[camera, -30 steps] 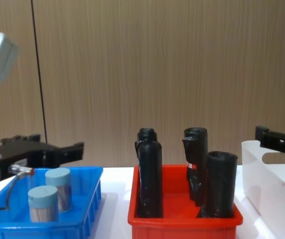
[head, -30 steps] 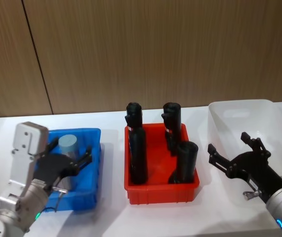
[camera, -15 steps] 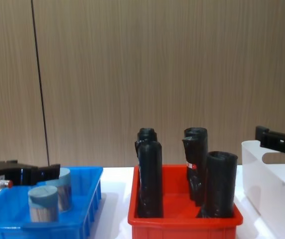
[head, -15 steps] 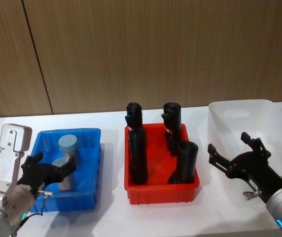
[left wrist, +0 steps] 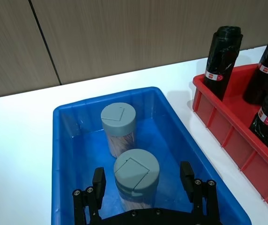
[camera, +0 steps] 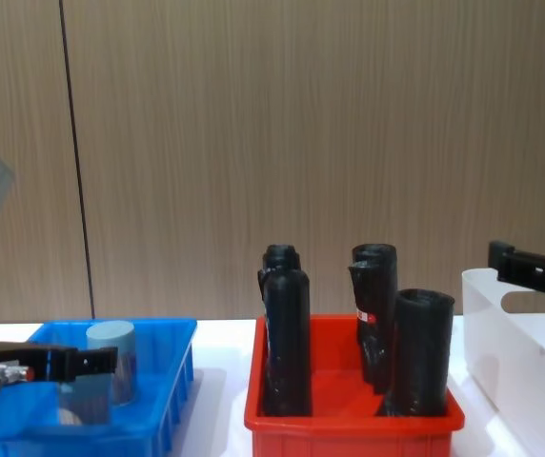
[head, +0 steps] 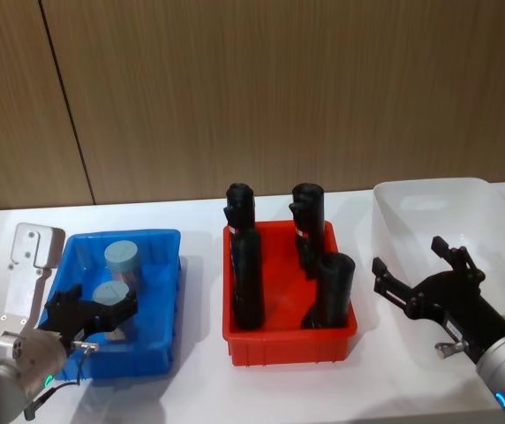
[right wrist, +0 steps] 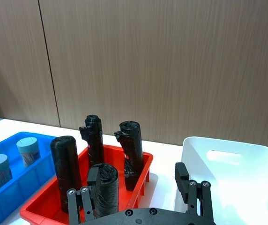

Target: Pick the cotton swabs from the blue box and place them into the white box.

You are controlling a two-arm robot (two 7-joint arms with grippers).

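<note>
Cotton swabs [head: 121, 258]: two jars upright in blue box [head: 138, 235], lower left. Left gripper [left wrist: 142, 180] spread wide, fingers either side of nearer jar [left wrist: 136, 168]. Centre: red bin [head: 288, 344] holding black rolls [head: 245, 274]. Lower right: right gripper [head: 409, 256] spread wide, beside white box [head: 429, 184].

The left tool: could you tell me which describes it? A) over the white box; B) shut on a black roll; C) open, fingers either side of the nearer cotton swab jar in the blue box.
C: the left wrist view shows the left tool open, a finger on each side of the nearer cotton swab jar inside the blue box.
</note>
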